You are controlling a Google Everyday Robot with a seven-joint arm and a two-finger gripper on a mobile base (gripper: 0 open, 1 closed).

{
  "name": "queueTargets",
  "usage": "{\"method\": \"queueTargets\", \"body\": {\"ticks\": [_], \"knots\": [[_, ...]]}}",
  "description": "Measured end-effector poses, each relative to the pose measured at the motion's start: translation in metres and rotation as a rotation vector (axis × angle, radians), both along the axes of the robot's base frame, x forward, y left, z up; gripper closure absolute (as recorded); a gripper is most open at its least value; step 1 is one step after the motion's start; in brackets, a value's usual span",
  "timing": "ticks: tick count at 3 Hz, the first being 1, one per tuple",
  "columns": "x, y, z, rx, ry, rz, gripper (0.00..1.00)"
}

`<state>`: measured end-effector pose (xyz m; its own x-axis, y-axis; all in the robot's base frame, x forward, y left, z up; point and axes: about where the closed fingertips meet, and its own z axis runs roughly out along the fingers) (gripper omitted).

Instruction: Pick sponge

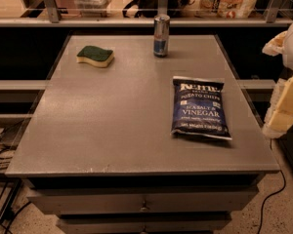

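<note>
The sponge (pixel 95 56) lies flat at the back left of the grey table (pixel 112 126), dark green top up, pale yellow foam below. My gripper (pixel 288 101) is at the right edge of the camera view, beside the table's right side and far from the sponge. Its pale yellow blocky fingers (pixel 292 95) hold nothing that I can see.
A slim blue and silver drink can (pixel 161 35) stands at the back middle. A dark blue chip bag (pixel 200 107) lies flat at the right. A railing and shelf run behind the table. Cables lie on the floor at left and right.
</note>
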<state>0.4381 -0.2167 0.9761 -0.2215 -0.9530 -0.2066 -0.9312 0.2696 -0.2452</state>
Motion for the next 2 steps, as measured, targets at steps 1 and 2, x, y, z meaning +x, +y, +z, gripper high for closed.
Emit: {"method": "queueTargets", "body": {"ticks": [1,2], "knots": [[0.0000,0.0000,0.0000,0.000,0.000,0.000,0.00],[0.0041,0.0041,0.0027,0.039,-0.027,0.001,0.00]]}}
